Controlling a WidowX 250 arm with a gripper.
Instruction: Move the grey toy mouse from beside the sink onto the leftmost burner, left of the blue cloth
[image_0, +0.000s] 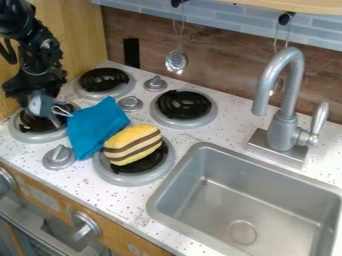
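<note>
The black gripper (39, 95) hangs at the upper left, above the far-left burner. Right at its lower end is a small grey rounded thing (40, 106) with thin pale loops on its right side; whether it is held cannot be made out. Just to the right, a blue cloth (95, 127) lies across the counter between the burners. A yellow plush with brown and cream stripes (133, 144) rests on the front burner (110, 175), its left side close against the cloth.
Two more burners (184, 104) (104, 82) sit toward the back wall, with grey knobs (59, 157) among them. A metal sink (200, 200) takes up the lower right, its faucet (284, 132) behind it. Utensils (176, 62) hang on the back wall.
</note>
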